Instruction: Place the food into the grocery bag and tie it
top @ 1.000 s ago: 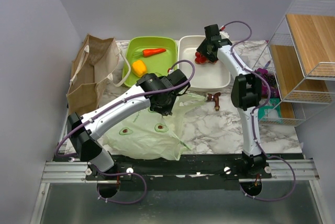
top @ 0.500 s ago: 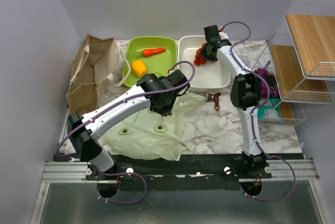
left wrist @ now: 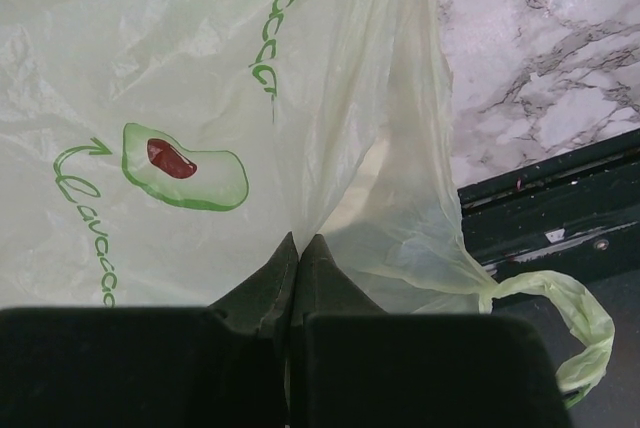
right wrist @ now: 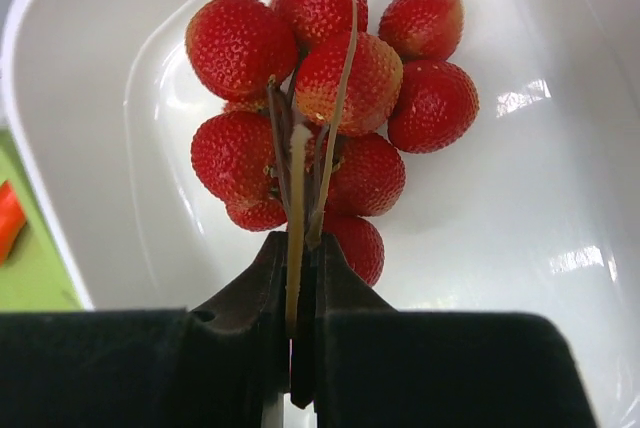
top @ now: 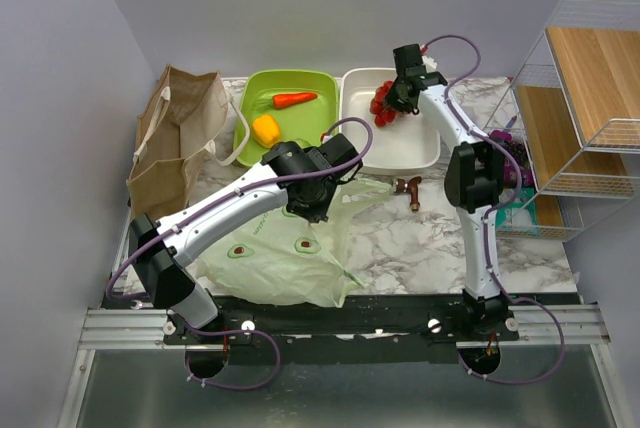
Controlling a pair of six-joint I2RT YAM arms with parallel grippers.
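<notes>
The right gripper (right wrist: 295, 243) is clenched on the thin stalks of the strawberries (right wrist: 330, 88), which fan out just past its fingertips as a tight red bunch. Behind and beneath the fruit lies the white tray (right wrist: 520, 228); whether the bunch rests on the tray floor or hangs clear of it cannot be told from the wrist view. From overhead, the right gripper (top: 392, 106) sits over the right part of the white tray (top: 400, 153) with the strawberries (top: 382, 108) on its left side. The left gripper (left wrist: 298, 243) is pinched shut on the bag (left wrist: 200, 48), a fold of the pale-green film rising from between its fingertips. An avocado print (left wrist: 185, 168) lies just ahead and to the left of those fingers, and a knotted handle loop (left wrist: 575, 313) trails off to their right over the dark table edge. Overhead, the left gripper (top: 318, 203) holds the top edge of the bag (top: 280, 258), whose body is spread flat on the marble table (top: 420, 238) towards the arm bases. Beyond the left fingers, the green tray (top: 315, 118) holds a pepper (top: 265, 130) and a carrot (top: 294, 100). A paper bag (top: 175, 143) stands well to their left. A small brown object (top: 408, 190) lies between the two grippers.
</notes>
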